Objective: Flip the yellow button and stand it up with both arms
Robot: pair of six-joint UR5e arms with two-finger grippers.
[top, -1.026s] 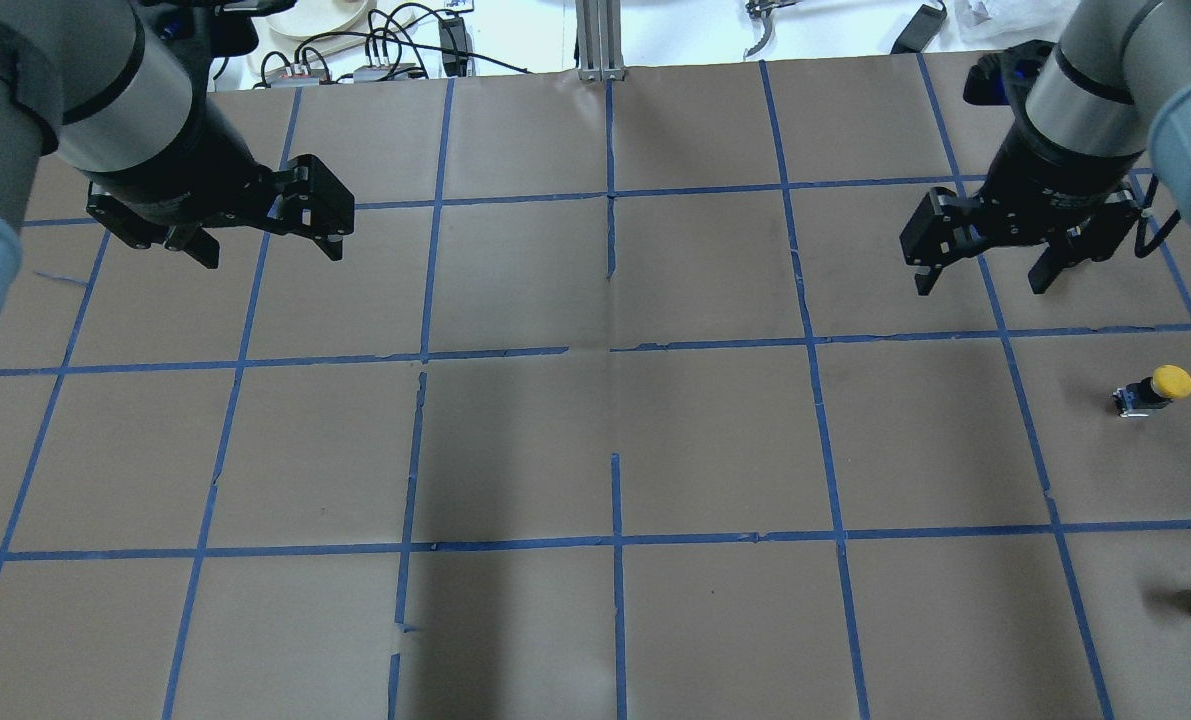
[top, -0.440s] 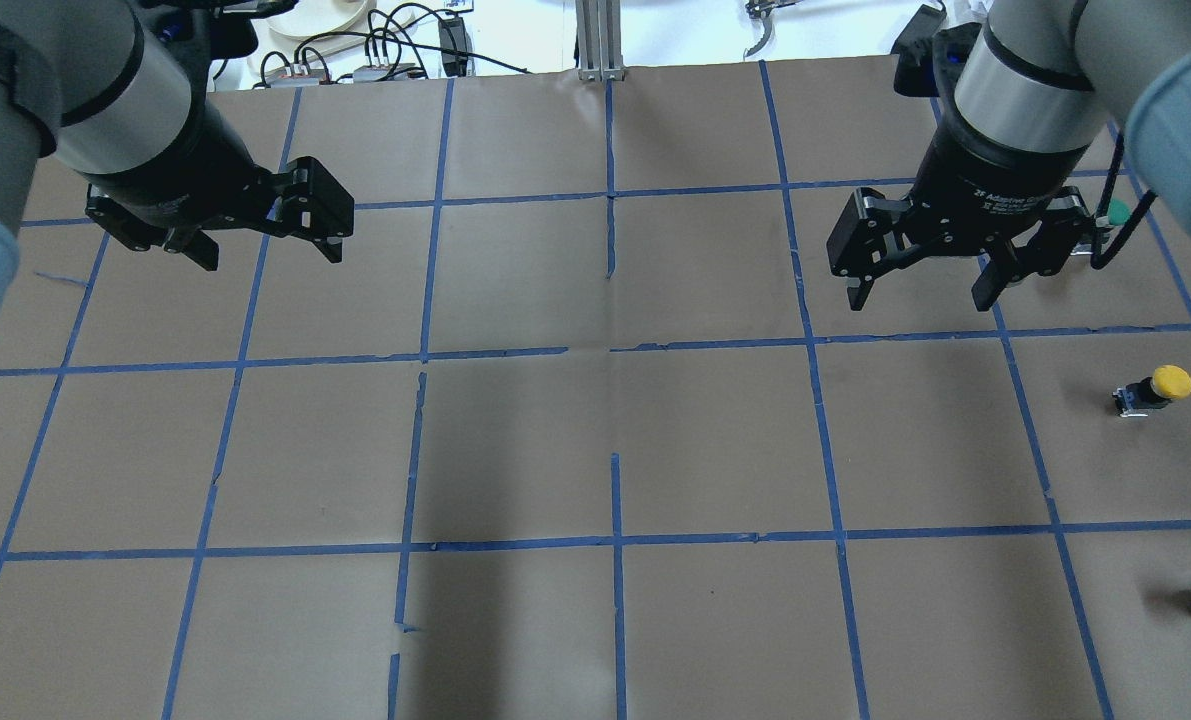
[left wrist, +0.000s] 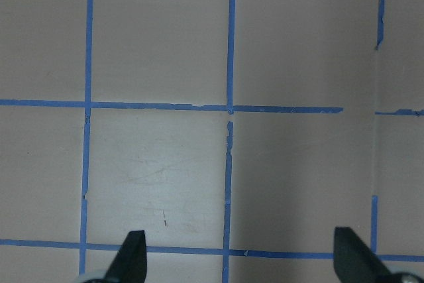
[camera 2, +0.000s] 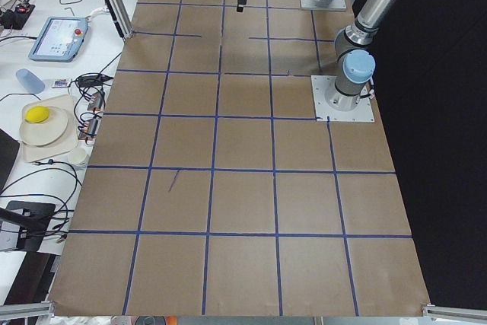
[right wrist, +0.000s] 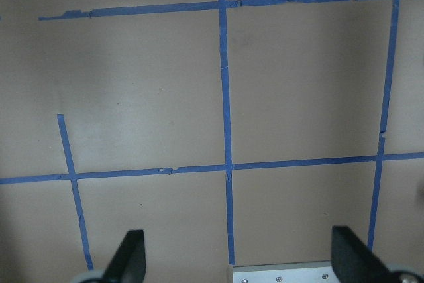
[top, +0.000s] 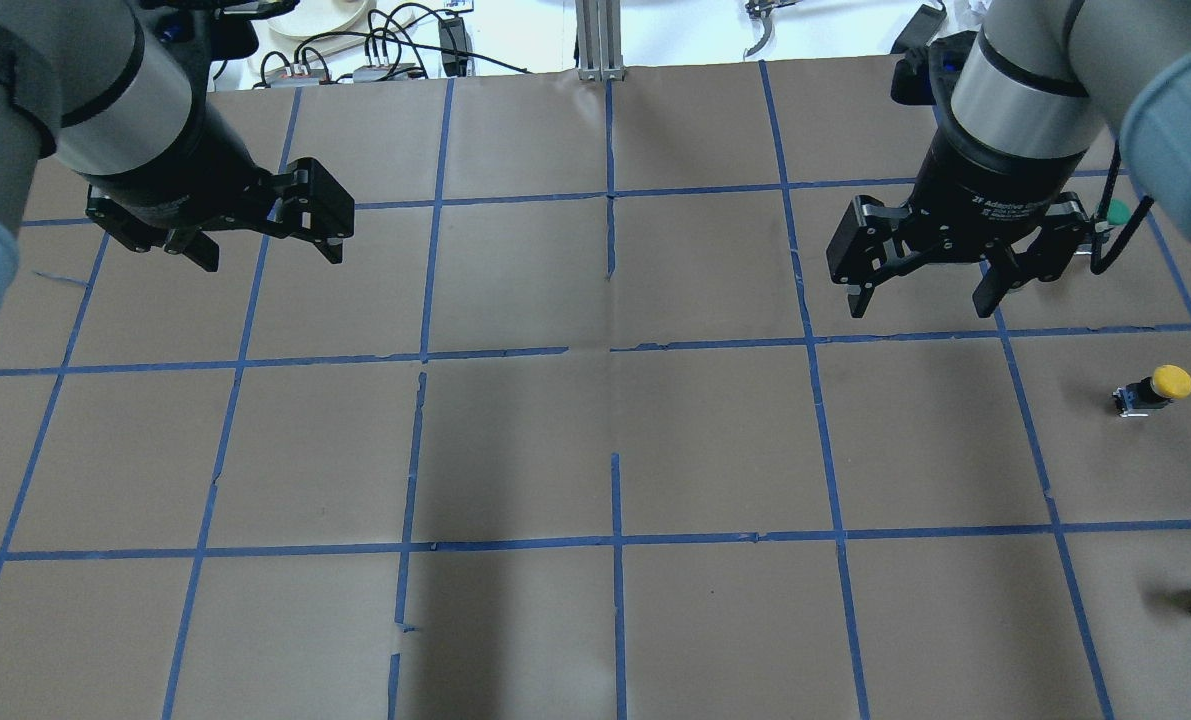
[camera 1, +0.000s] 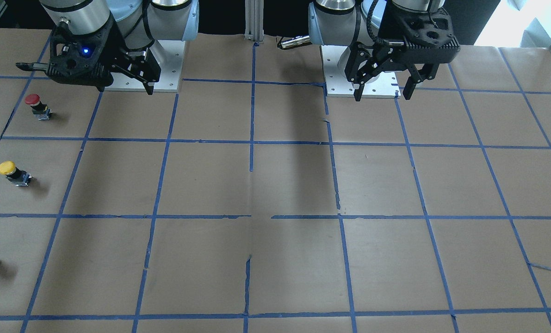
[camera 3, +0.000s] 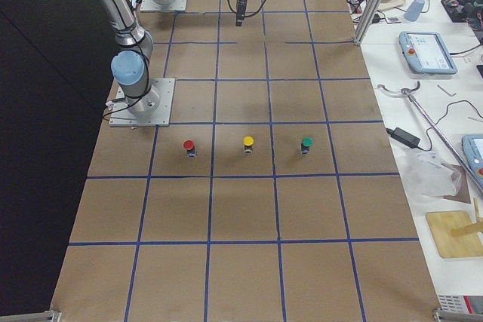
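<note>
**Hovering wide and empty**

The left black two-finger pincer (top: 270,255) and the right black two-finger pincer (top: 923,300) are hanging over the brown paper counter (top: 715,440) gridded with blue tape, fingers spread apart, gripping nothing. The small yellow-capped push-button (top: 1155,388) with black neck and grey base is sitting on the counter's right side, well apart from both.
</note>
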